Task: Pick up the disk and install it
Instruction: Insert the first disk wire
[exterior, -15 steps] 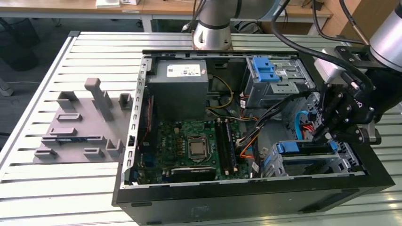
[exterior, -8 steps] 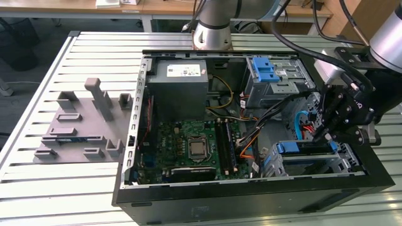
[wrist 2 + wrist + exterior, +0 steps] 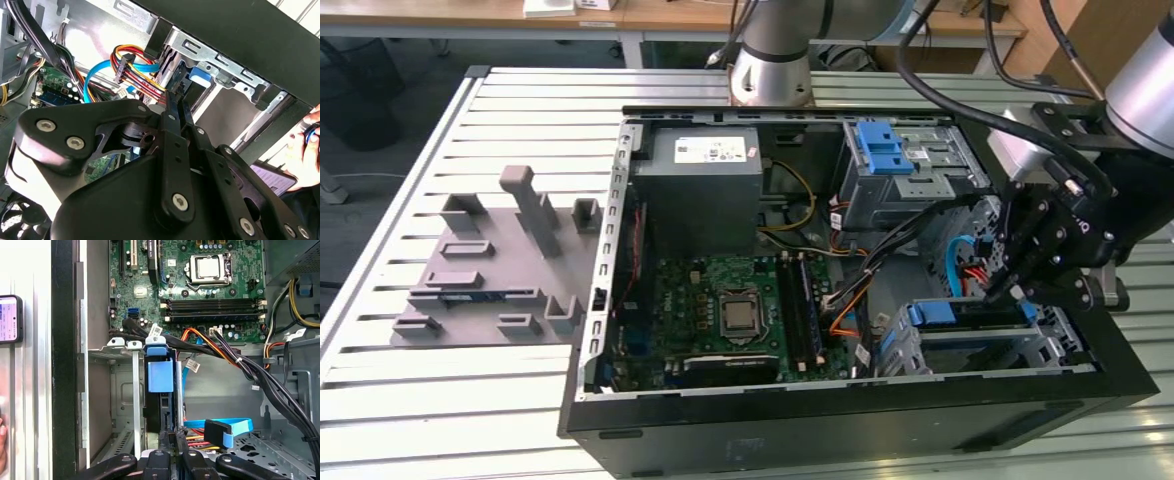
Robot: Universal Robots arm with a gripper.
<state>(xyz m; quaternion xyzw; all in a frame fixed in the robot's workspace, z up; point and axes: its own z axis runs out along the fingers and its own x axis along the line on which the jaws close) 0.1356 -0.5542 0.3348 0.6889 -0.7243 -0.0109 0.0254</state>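
Note:
The disk (image 3: 970, 316) stands on edge in the drive cage at the near corner of the open computer case on the exterior view's right, its blue bracket (image 3: 937, 312) facing the motherboard. In the first wrist view the disk's blue bracket (image 3: 160, 374) shows in the cage slot, with the dark disk edge (image 3: 161, 410) below it. My gripper (image 3: 991, 292) hangs just above the disk. Its fingers (image 3: 165, 437) are nearly shut with something thin between them, tips right at the disk's edge. In the second wrist view the gripper (image 3: 173, 95) points at the blue bracket (image 3: 199, 79).
Red, orange and blue cables (image 3: 961, 262) run close by the cage. A second blue-bracketed bay (image 3: 891, 150), the power supply (image 3: 700, 175) and the motherboard (image 3: 720, 310) sit in the case. A grey fixture rack (image 3: 487, 270) stands on the table. A person's hand (image 3: 306, 142) is near a phone (image 3: 10, 318) beside the case.

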